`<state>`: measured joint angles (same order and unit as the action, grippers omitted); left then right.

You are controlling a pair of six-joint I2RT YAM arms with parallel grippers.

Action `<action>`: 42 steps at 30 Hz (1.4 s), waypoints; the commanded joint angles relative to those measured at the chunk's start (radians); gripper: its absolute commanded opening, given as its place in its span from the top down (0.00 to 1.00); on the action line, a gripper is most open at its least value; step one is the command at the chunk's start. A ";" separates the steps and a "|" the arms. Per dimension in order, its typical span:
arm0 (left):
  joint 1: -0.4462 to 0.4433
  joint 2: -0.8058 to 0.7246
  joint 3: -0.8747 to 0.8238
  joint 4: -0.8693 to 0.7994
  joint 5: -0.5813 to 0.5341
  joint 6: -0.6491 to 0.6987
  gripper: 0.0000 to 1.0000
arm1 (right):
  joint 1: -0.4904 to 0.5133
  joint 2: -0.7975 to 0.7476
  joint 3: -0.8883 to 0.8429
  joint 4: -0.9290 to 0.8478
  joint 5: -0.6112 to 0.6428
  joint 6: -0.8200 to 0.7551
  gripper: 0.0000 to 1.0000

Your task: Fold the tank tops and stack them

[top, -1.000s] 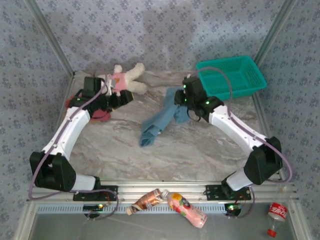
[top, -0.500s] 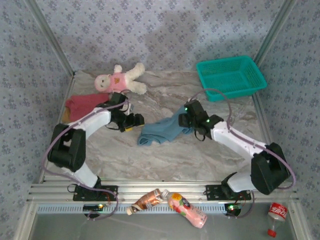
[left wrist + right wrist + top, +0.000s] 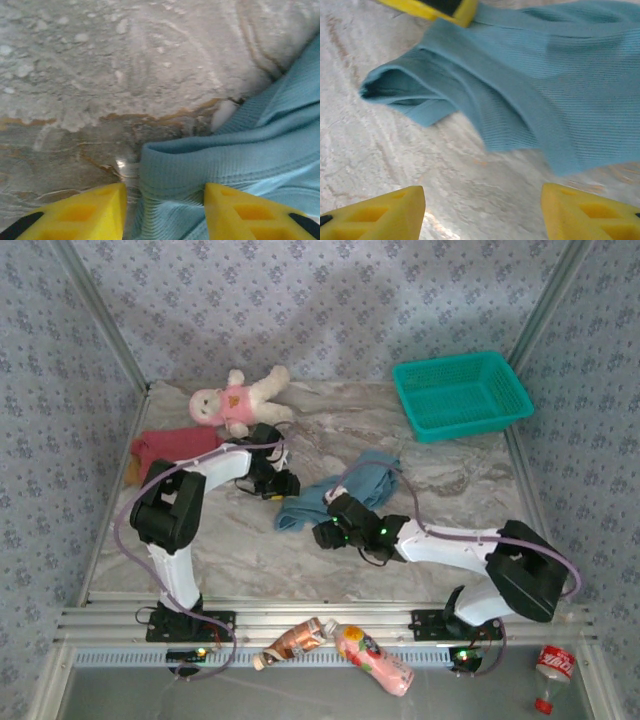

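Observation:
The dusty blue tank top lies crumpled at mid-table. My left gripper is at its left edge. In the left wrist view a ribbed fold of the blue top sits between the yellow fingers of my left gripper, which is open with a gap still on the left side. My right gripper hovers just in front of the top. It stands partly open over bare marble, with the blue top ahead of it. The dark red tank top lies far left, with a tan-brown edge beside it.
A white plush doll in pink lies at the back left. A teal lattice basket stands at the back right. Bottles lie on the front rail, and one more lies at the right.
The right gripper opened and let go of the blue top, which dropped flat, then swung to its near side. The left arm moved from the red top to the blue one, its jaws narrowing.

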<state>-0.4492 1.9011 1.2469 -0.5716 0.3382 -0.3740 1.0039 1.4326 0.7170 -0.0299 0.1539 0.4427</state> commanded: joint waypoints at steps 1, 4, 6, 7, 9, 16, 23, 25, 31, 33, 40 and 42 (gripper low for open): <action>0.002 0.013 0.047 -0.050 -0.050 0.060 0.63 | 0.043 0.073 0.039 0.091 -0.009 -0.067 0.36; 0.001 0.035 0.060 -0.032 -0.015 0.055 0.68 | 0.074 0.161 0.099 0.129 -0.016 -0.104 0.36; 0.004 0.046 0.066 -0.019 0.004 0.052 0.80 | 0.102 0.227 0.143 0.171 0.009 -0.145 0.36; 0.004 0.050 0.071 -0.018 0.013 0.052 0.84 | 0.109 0.253 0.164 0.187 0.018 -0.157 0.35; 0.010 0.054 0.082 -0.019 0.030 0.053 0.89 | 0.120 0.315 0.202 0.231 0.048 -0.166 0.35; 0.055 0.050 0.089 -0.019 0.079 0.054 1.00 | 0.142 0.497 0.308 0.274 0.185 -0.199 0.35; 0.073 0.042 0.099 -0.021 0.120 0.039 1.00 | 0.103 0.578 0.381 0.268 0.231 -0.174 0.52; 0.077 0.034 0.094 -0.016 0.123 0.030 1.00 | 0.096 0.570 0.367 0.276 0.225 -0.166 0.66; 0.094 -0.008 0.113 -0.033 0.098 0.017 1.00 | 0.080 0.459 0.274 0.271 0.218 -0.183 1.00; 0.105 -0.043 0.127 -0.045 0.067 0.012 1.00 | 0.076 0.367 0.232 0.249 0.241 -0.192 1.00; 0.132 -0.202 0.284 -0.172 -0.035 0.005 1.00 | 0.066 0.009 0.198 -0.007 0.368 -0.298 1.00; 0.132 -0.251 0.343 -0.214 -0.057 -0.001 1.00 | 0.035 -0.094 0.208 -0.065 0.384 -0.355 1.00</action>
<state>-0.3199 1.7542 1.5040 -0.6983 0.3321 -0.3641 1.0721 1.4479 0.9085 0.0418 0.4561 0.1772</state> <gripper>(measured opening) 0.041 0.056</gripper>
